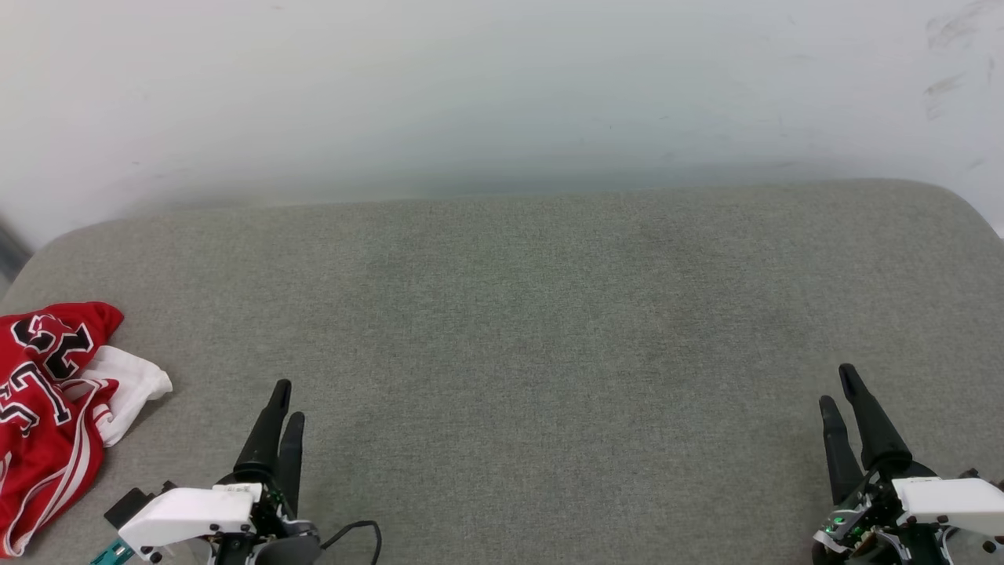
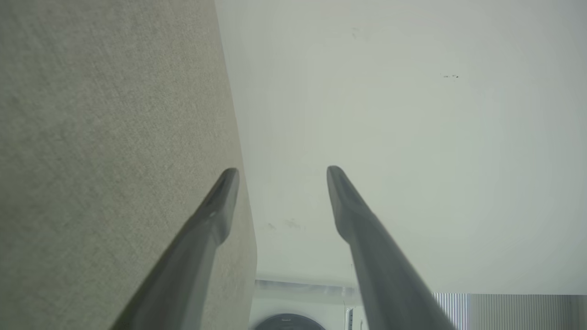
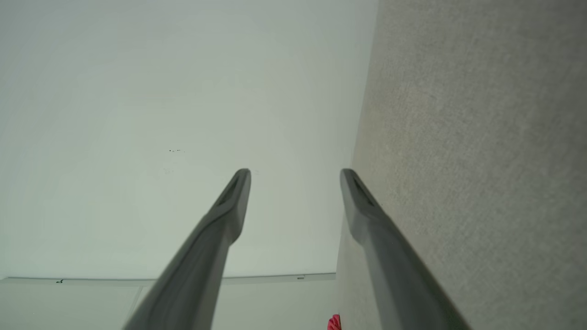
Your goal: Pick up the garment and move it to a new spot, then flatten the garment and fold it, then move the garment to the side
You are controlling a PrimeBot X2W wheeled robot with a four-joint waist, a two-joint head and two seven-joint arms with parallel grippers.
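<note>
Garment point(image 1: 47, 408) sat crumpled at the left edge of the grey upholstered surface point(image 1: 510, 314), print side up, near the front-left corner. Left gripper point(image 1: 289, 400) and right gripper point(image 1: 837, 384) were both spread wide and empty at the front edge. Left one was near the garment, not touching.

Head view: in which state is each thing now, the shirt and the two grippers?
Red jersey shirt with white striped sleeves: crumpled, unfolded, not held, lying at the left edge of the grey fabric surface.
Left gripper with dark fingers: open, empty.
Right gripper with dark fingers: open, empty.
</note>
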